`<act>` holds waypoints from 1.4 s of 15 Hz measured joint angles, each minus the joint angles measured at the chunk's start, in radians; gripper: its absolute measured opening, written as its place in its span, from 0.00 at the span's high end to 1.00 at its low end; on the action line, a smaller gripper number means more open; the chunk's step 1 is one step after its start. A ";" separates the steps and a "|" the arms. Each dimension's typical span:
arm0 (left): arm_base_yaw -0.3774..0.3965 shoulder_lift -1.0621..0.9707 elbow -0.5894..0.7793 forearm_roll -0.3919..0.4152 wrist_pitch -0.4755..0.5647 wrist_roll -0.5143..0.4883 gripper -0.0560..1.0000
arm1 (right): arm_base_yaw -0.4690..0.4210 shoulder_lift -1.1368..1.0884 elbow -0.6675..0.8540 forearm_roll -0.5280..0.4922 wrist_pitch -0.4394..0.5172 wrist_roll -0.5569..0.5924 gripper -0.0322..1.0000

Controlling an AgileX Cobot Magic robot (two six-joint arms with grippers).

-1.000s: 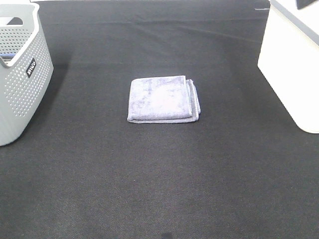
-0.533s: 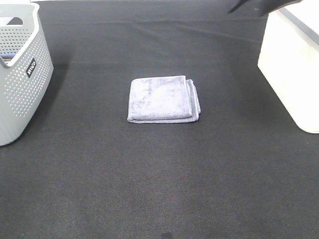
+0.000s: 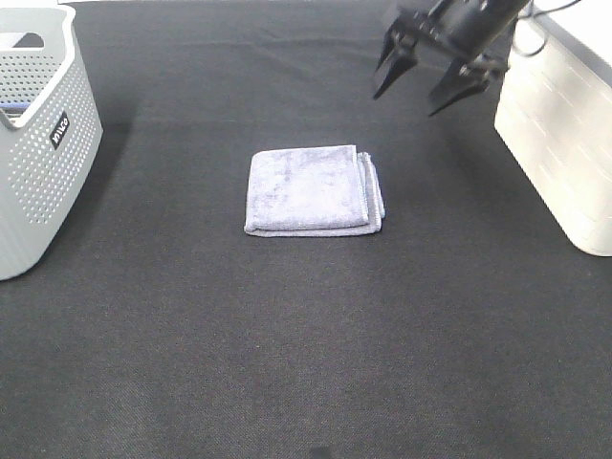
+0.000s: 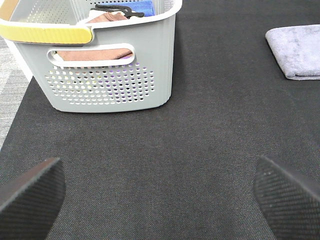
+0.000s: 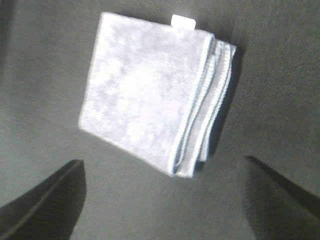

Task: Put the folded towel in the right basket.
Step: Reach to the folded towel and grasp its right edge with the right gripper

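1. Right end effector [image 3: 403, 105] has swung in over the far right corner of the worktop [image 3: 287, 363]; it was absent a second ago. Spread wide, empty.
2. Folded towel [image 3: 313, 189] lies flat mid-worktop, unmoved and untouched.
3. Left end effector [image 4: 160, 200]: spread, holding nothing.
4. Reading: approach under way; grasp and carry to right basket [image 3: 559, 143] remain.

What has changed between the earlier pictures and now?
The right end effector has come into view from the far right corner, moving toward the folded lilac-grey cloth towel, jaws open, holding nothing. The towel lies untouched where it was. The grey perforated plastic basket on the left and the white basket on the right stayed in place.
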 joint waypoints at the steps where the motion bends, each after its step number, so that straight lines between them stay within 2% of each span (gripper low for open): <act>1: 0.000 0.000 0.000 0.000 0.000 0.000 0.03 | 0.000 0.000 0.000 0.000 0.000 0.000 0.20; 6: 0.000 0.000 0.000 0.000 0.000 0.000 0.03 | -0.014 0.184 -0.098 0.062 0.015 0.001 0.20; 10: 0.000 0.000 0.000 0.000 0.000 0.000 0.03 | -0.014 0.259 -0.106 0.068 0.015 -0.002 0.20; 15: 0.000 0.000 0.000 0.000 0.000 0.000 0.03 | -0.013 0.309 -0.106 0.151 0.008 -0.048 0.20; 18: 0.000 0.000 0.000 0.000 0.000 0.000 0.03 | 0.004 0.325 -0.106 0.147 -0.011 -0.056 0.20; 20: 0.000 0.000 0.000 0.000 0.000 0.000 0.03 | 0.020 0.334 -0.106 0.148 -0.011 -0.056 0.23; 21: 0.000 0.000 0.000 0.000 0.000 0.000 0.03 | 0.026 0.336 -0.106 0.148 -0.020 -0.056 0.29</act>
